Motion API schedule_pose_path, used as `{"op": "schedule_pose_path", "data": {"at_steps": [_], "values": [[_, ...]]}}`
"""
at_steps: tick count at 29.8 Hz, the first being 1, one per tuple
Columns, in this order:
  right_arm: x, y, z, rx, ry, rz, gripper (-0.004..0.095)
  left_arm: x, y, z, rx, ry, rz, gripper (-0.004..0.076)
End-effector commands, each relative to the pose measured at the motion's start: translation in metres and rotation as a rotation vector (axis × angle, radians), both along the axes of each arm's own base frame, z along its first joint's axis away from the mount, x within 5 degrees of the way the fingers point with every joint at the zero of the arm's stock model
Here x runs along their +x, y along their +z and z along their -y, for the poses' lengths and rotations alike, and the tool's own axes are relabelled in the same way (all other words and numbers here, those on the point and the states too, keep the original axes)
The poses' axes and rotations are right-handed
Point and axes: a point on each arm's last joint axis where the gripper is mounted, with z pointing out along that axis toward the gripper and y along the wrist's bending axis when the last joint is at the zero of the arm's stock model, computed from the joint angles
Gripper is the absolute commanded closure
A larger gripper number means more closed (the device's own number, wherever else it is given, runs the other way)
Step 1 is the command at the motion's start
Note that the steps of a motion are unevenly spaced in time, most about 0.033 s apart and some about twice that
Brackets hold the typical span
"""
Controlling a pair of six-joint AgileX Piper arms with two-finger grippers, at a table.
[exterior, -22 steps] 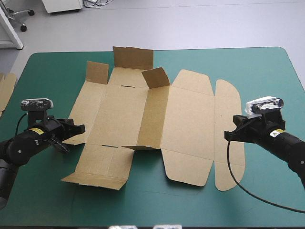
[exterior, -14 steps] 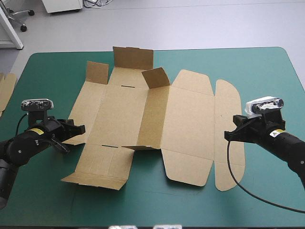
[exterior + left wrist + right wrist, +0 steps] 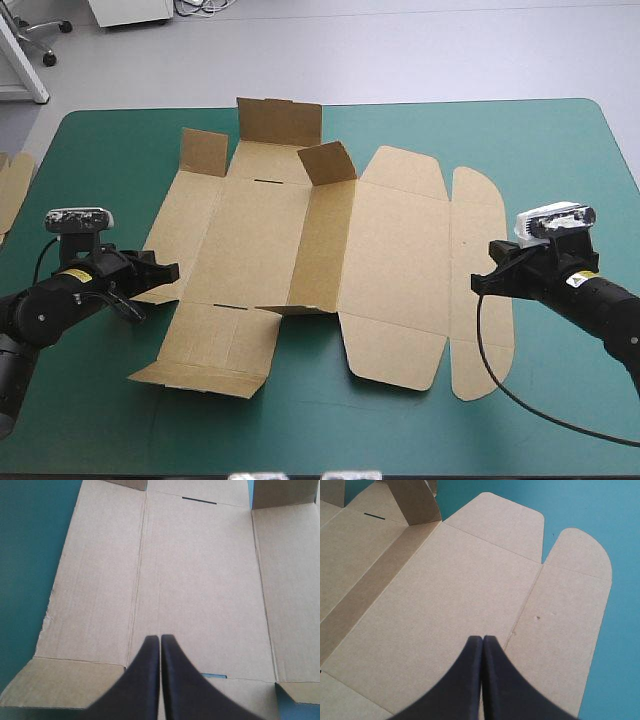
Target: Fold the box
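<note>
Nothing moved: my left gripper (image 3: 168, 270) and right gripper (image 3: 479, 284), fingers together, wait at the box's (image 3: 330, 250) opposite ends; I judge folding paused.

My right gripper (image 3: 482, 638) has its black fingers pressed together in one pointed arch, tips over the flat brown box (image 3: 445, 605). A crease (image 3: 525, 600) runs off toward one o'clock. Past it, a rounded flap (image 3: 580, 550) lies flat, with teal-green cover (image 3: 620, 525) beyond. At eleven o'clock a raised flap (image 3: 415, 502) stands up, and at ten o'clock there is a thin dark slot (image 3: 375, 516).
</note>
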Motion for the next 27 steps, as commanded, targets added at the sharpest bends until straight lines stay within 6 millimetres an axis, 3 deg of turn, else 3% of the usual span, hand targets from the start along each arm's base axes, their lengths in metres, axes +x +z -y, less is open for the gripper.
{"op": "schedule_pose_path", "data": {"at_steps": [1, 6, 12, 19, 27], "values": [[0.001, 0.02, 0.003, 0.028, -0.041, 0.101, 0.0922, 0.003, 0.013, 0.0, -0.011, 0.017, 0.087, 0.0722], [0.002, 0.02, 0.003, 0.037, -0.047, 0.105, 0.0922, 0.013, 0.016, -0.002, 0.004, 0.033, 0.118, 0.0722], [0.002, 0.02, 0.003, 0.042, -0.05, 0.103, 0.0922, 0.04, 0.028, -0.006, -0.007, 0.05, 0.121, 0.0722], [0.002, 0.019, 0.003, 0.042, -0.049, 0.1, 0.0922, 0.07, 0.052, -0.051, -0.216, 0.175, 0.117, 0.0722], [0.001, 0.019, 0.003, 0.047, -0.047, 0.091, 0.0922, 0.089, 0.019, -0.103, -0.448, 0.107, -0.003, 0.0722]]}}
